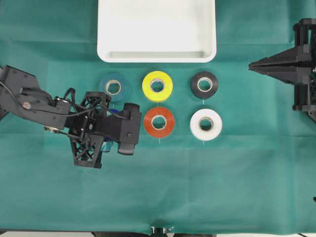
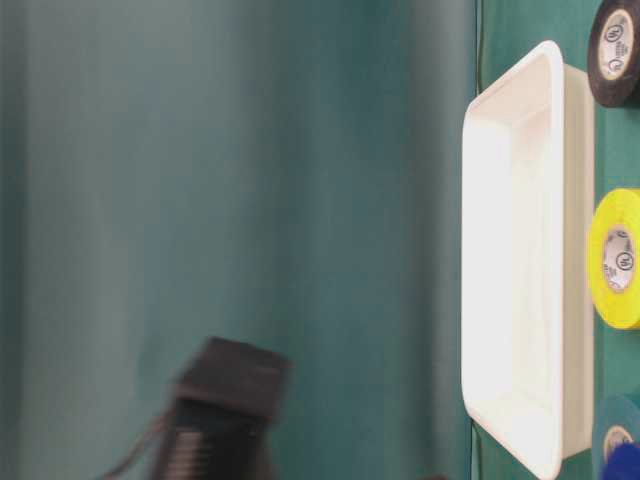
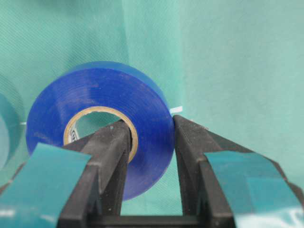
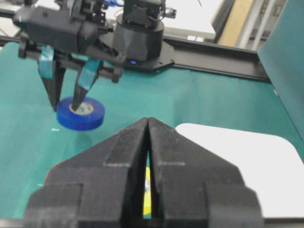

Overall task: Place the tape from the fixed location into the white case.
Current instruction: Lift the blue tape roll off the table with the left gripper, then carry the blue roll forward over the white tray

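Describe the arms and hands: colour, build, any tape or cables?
Both arms are matte black. The left hand has a lattice frame, thin black cables and teal tape patches on its long tapered fingers. The right hand is black, with wedge-shaped fingers.

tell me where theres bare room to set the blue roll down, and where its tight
The white case shows nothing inside it in the overhead view. Bare green cloth lies below the rolls and between them and the right gripper. It is crowded where the teal, yellow, black, orange and white rolls lie beside the left gripper holding the blue tape.
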`<state>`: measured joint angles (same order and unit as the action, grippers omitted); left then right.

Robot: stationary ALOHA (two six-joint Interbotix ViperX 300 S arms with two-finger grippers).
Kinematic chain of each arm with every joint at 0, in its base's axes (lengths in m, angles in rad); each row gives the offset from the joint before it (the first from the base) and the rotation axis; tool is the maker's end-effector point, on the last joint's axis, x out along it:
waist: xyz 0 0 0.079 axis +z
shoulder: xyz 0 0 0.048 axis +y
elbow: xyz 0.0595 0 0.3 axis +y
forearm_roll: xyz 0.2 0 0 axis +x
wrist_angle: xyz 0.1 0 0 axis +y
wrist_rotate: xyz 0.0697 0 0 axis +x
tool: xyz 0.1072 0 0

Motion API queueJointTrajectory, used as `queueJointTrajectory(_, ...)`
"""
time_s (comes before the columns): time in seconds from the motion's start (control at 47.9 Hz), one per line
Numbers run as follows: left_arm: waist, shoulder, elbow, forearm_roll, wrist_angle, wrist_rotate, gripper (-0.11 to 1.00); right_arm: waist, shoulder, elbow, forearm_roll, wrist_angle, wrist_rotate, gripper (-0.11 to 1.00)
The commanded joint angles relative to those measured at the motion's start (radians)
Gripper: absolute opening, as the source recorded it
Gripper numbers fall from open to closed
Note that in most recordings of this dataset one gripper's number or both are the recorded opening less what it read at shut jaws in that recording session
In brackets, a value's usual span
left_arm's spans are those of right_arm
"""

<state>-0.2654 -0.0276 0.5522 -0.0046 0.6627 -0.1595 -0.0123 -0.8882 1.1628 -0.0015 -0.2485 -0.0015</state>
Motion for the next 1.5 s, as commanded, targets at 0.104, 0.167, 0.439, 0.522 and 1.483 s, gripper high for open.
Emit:
queueJointTrajectory(0.104,-0.005,-0.078,-0.071,0.003,0.097,0.0,0.24,-0.002,0.005,-0.025,0.0,-0.005,-0.003,0.0)
queueJointTrajectory(0.167,-0.003,-0.094,-0.097,0.002,0.138,0.0,0.24,-0.002,0.005,-0.025,0.0,-0.005,-0.003,0.0)
queueJointTrajectory(0.439,-0.005,-0.167,-0.195,0.006,0.261,0.0,0.24,-0.002,0.005,-0.026,0.0,-0.003,-0.003,0.0)
queueJointTrajectory(0.522,-0.003,-0.195,-0.233,0.006,0.302,0.0,0.24,-0.002,0.005,-0.026,0.0,-0.003,-0.002,0.0)
queueJointTrajectory(1.483,-0.003,-0.21,-0.342,0.015,0.457,0.0,0.24,-0.002,0.005,-0.028,0.0,-0.003,0.002,0.0)
